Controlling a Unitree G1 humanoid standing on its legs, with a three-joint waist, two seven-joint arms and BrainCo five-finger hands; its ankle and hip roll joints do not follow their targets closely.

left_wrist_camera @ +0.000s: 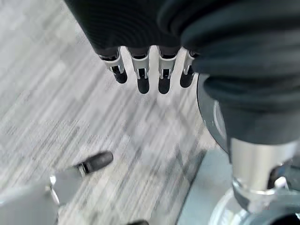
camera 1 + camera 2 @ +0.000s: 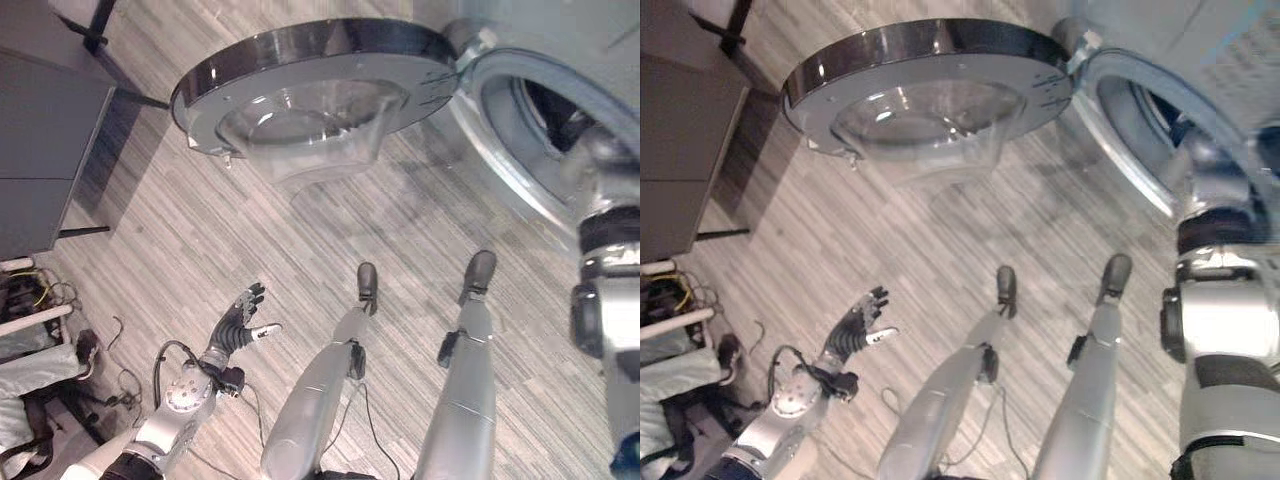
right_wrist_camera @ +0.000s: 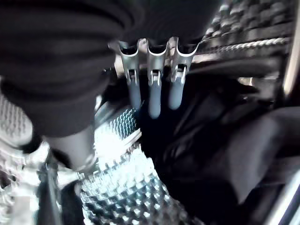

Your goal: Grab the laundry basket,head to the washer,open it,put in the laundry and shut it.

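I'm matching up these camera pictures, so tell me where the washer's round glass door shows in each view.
Left eye view: the washer's round glass door swung open at top centre, hinged to the drum opening on its right.
Right eye view: the same, top centre, slightly further left.
Left wrist view: cannot tell; a curved rim at the right edge may belong to it.
Right wrist view: not in it; open right hand over dark laundry.
Shared landmark: striped wood-look floor.

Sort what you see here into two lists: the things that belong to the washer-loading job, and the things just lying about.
Belongs to the job:
washer door, swung open
washer drum
dark laundry inside the drum
right hand, reaching in
left hand, idle

Lying about:
grey cabinet
cable tangle
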